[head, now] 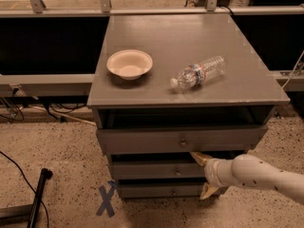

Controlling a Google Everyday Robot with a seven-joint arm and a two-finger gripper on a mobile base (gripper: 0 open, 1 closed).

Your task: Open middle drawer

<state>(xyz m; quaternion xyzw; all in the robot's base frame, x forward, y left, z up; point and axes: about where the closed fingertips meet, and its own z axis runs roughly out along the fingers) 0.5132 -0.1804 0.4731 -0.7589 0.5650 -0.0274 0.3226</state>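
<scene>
The camera view looks down on a grey cabinet (pixel 142 96) with three drawers stacked in its front. The middle drawer (pixel 147 170) sits between the taller top drawer (pixel 142 140) and the bottom drawer (pixel 152 191), its front set back behind the top one, with a dark slot above it. Its small round knob (pixel 177 172) shows just left of the gripper. The gripper (pixel 197 175) comes in from the lower right on a white arm (pixel 266 175) and is at the right part of the middle drawer's front. Its two pale fingers (pixel 200 158) are spread apart, one reaching into the dark slot above the panel and the other hanging below it beside the bottom drawer; they clasp nothing that can be made out. On the cabinet top a cream bowl (pixel 129 63) stands at the left and a clear water bottle (pixel 199 72) lies on its side to the right, well apart. On the speckled floor a blue X mark (pixel 107 200) lies near the cabinet's left foot
</scene>
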